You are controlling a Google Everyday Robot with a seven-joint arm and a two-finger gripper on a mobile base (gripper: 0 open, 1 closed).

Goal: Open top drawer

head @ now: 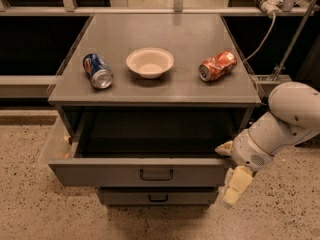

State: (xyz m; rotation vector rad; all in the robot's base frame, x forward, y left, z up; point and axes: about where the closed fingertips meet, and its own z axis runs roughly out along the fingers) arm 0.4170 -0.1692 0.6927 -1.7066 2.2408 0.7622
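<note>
The top drawer [100, 173] of the grey metal cabinet stands pulled well out, its dark inside showing and apparently empty. Its small black bar handle [156, 174] is at the centre of the flat front. My gripper [230, 167] is at the drawer's right front corner, away from the handle. One cream finger [224, 148] is by the drawer's top edge and the other hangs down beside the front. The fingers stand apart and hold nothing.
On the cabinet top [165, 31] lie a blue can [98, 70] on its side, a white bowl [150, 62] and a red can [217, 66] on its side. A lower drawer [125, 197] is shut beneath. Speckled floor lies around; a cable and rail are at the back right.
</note>
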